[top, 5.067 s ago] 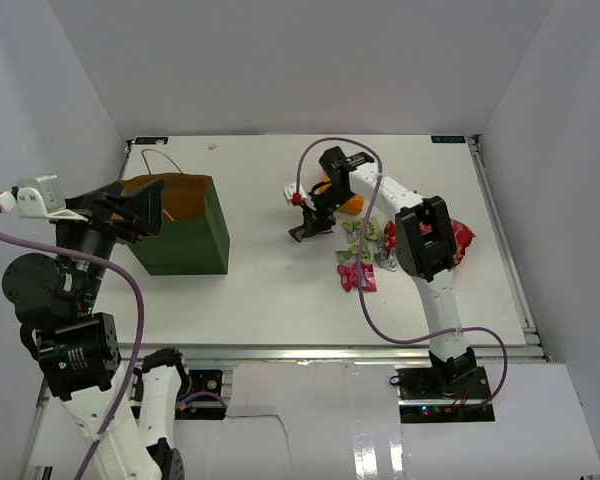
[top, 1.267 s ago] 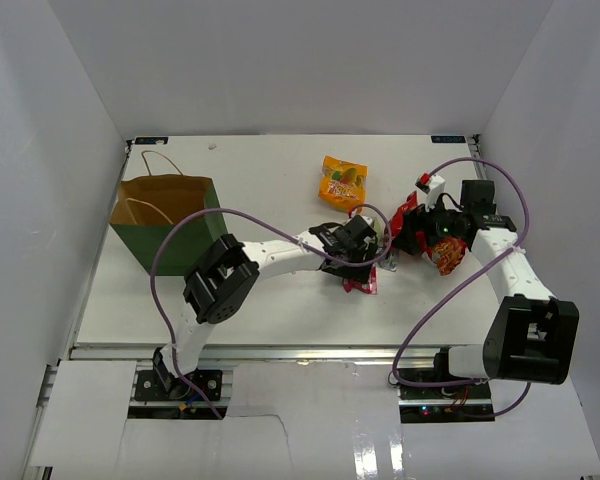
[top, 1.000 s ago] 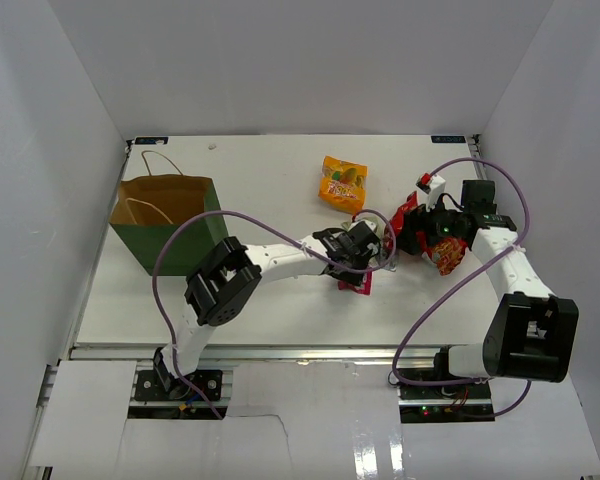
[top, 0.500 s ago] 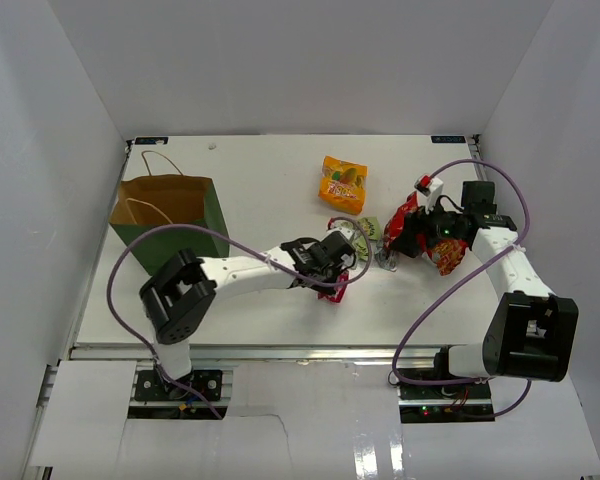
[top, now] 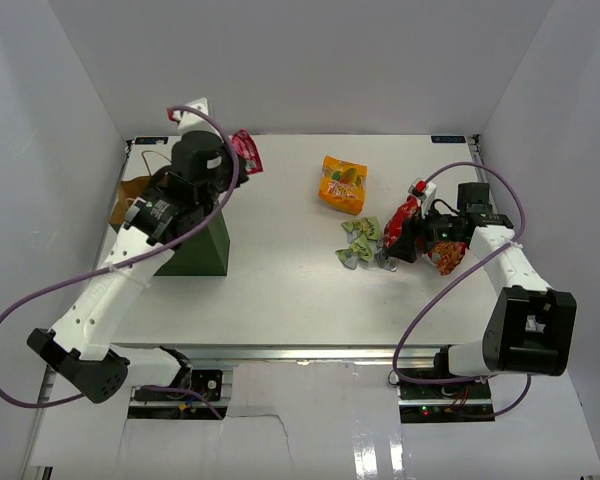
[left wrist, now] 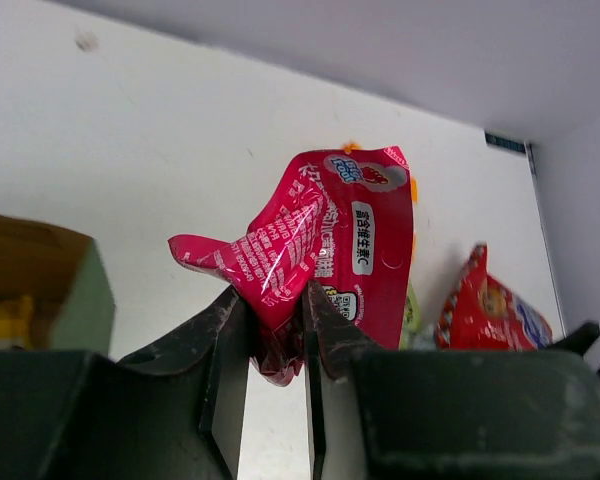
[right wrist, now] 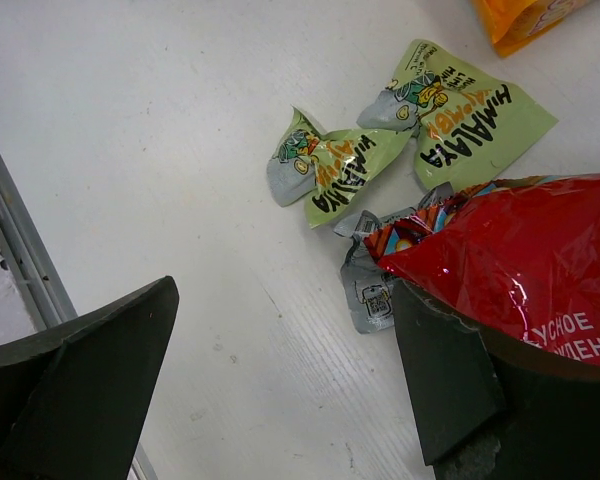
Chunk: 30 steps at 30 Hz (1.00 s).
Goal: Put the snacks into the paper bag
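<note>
While white walls (top: pixel 280 60) enclose the white table (top: pixel 280 295) | left tool (left wrist: pixel 275 300) pinches pink sachet (left wrist: pixel 330 240) | right tool (right wrist: pixel 285 300) wide

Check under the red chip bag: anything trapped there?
A silver sachet pokes out from under the edge of the red chip bag; its other end is covered. Whatever else lies beneath the bag is hidden by it.

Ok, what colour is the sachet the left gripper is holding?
The sachet is glossy pink-red with white print, and it shows best in the left wrist view.
</note>
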Motion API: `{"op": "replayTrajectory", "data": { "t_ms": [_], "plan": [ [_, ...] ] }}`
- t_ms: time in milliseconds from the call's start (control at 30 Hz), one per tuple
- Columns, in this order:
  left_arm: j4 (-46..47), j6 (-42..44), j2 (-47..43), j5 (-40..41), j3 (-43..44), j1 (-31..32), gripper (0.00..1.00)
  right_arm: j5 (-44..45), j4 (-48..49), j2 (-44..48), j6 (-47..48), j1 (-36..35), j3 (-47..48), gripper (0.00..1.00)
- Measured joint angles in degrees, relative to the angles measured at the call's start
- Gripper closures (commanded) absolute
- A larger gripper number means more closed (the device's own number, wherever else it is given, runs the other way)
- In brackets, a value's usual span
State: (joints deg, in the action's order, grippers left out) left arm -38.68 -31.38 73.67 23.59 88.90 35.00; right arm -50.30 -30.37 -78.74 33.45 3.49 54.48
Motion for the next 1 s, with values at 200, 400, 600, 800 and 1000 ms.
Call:
{"op": "replayTrajectory", "data": {
  "t_ms": [200,400,600,800,1000],
  "plan": [
    [-6.12,5.97,-0.07,4.57,6.97,-6.08,0.81,-0.11,-0.07,-0.83,0.0,-0.28,0.11,0.07],
    [-11.54,10.43,-1.84,8.13,3.52,-9.81,0.8,-0.37,-0.07,-1.22,0.0,-0.28,0.22,0.07],
    [-12.31,13.7,-4.59,8.96,-2.08,-11.93,0.77,-0.48,-0.26,-2.29,0.02,-0.31,1.2,0.07],
    [-11.26,15.96,-4.57,9.86,-6.43,-13.81,0.69,-0.52,-0.48,-2.34,0.15,-0.31,1.64,0.07],
    [-10.23,17.49,-4.44,9.79,-8.09,-16.0,0.14,-0.17,-2.36,-2.34,1.92,-1.01,1.97,0.07]
  ]
}}
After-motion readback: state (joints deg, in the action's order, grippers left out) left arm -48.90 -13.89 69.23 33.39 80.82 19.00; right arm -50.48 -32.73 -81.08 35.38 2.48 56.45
